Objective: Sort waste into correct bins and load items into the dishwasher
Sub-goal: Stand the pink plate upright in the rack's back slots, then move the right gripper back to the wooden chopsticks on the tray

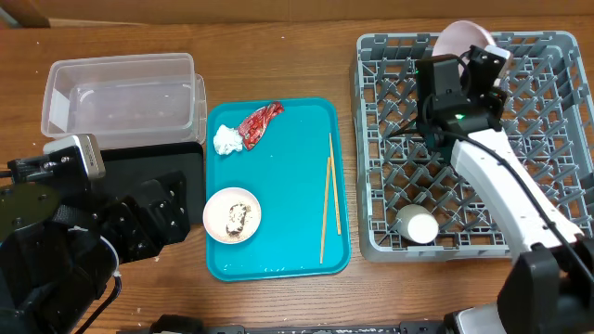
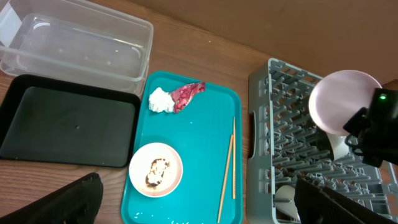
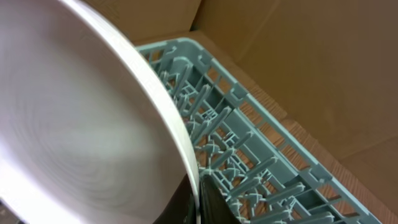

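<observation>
Overhead, right tool [image 1: 484,63] pinches the round pale plate [image 1: 461,39] above the grey lattice rack [image 1: 548,148]; left tool [image 2: 196,186] gapes wide.

Even bright light; blurry near plate [image 3: 74,124]

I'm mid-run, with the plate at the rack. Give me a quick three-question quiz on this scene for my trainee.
1. True or false: the right gripper is shut on the rim of the large round pale plate at the grey lattice dish rack.
2. Fill in: on the teal serving tray, beside the red crinkled wrapper, lies a small crumpled white ____.
3. The thin wooden chopsticks lie: A) in the rack; B) on the teal tray; C) under the wrapper.

Key: 1 true; 2 napkin; 3 B.
</observation>
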### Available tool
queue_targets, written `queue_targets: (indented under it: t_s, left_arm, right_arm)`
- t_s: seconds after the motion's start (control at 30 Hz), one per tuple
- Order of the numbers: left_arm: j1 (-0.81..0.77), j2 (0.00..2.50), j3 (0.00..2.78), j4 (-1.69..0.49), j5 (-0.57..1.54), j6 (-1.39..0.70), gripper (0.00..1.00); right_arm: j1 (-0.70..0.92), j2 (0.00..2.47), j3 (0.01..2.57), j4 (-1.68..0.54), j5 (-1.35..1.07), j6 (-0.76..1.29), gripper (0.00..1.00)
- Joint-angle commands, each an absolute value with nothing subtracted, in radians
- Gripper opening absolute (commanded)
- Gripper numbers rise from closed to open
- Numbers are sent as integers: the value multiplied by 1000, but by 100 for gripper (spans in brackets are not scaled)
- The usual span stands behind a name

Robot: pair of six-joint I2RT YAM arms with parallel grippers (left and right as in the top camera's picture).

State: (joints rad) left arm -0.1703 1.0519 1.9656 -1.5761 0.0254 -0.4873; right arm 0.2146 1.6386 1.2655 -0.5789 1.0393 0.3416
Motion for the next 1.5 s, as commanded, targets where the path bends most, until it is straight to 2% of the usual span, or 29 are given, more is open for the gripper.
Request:
queue_targets:
  t_s: [0.0, 0.53, 0.6, 0.63, 0.67, 0.77, 1.0, 1.1, 1.2, 1.3, 1.4, 1.47]
  left_arm:
    - [-169, 1053, 1973, -1574, 26, -479, 100]
    - [-169, 1053, 1973, -1574, 26, -479, 100]
    - [-169, 1053, 1973, -1574, 26, -479, 100]
    - [-169, 1053, 1973, -1574, 26, -479, 100]
    - [-169, 1053, 1973, -1574, 26, -479, 100]
    - [-169, 1053, 1973, -1574, 26, -479, 100]
    - [-169, 1053, 1973, -1574, 26, -479, 100]
    - [-169, 1053, 1973, -1574, 26, -479, 100]
    - [-169, 1053, 1973, -1574, 26, -479, 100]
    - [-169, 1053, 1973, -1574, 26, -479, 100]
    - [-169, 1053, 1973, -1574, 26, -479, 100]
    - [-169, 1053, 1973, -1574, 26, -479, 100]
  right_arm:
    - [208, 1669, 1271, -584, 1031, 332, 4]
    - [249, 1686, 1271, -653, 1023, 313, 5]
    - [270, 1685, 1271, -659, 1028, 313, 39]
    - [279, 1685, 1271, -666, 1041, 313, 67]
    - [290, 1682, 1271, -674, 1063, 313, 74]
    - [330, 1663, 1271, -679, 1114, 313, 78]
    - [450, 1534, 1271, -693, 1077, 311, 78]
    - [525, 1464, 1271, -733, 829, 279, 76]
    - [591, 1428, 1271, -797, 435, 280, 66]
    - [628, 1446, 1271, -849, 163, 280, 52]
    - [661, 1506, 1271, -905, 17, 280, 48]
    - [693, 1563, 1271, -951, 2, 279, 47]
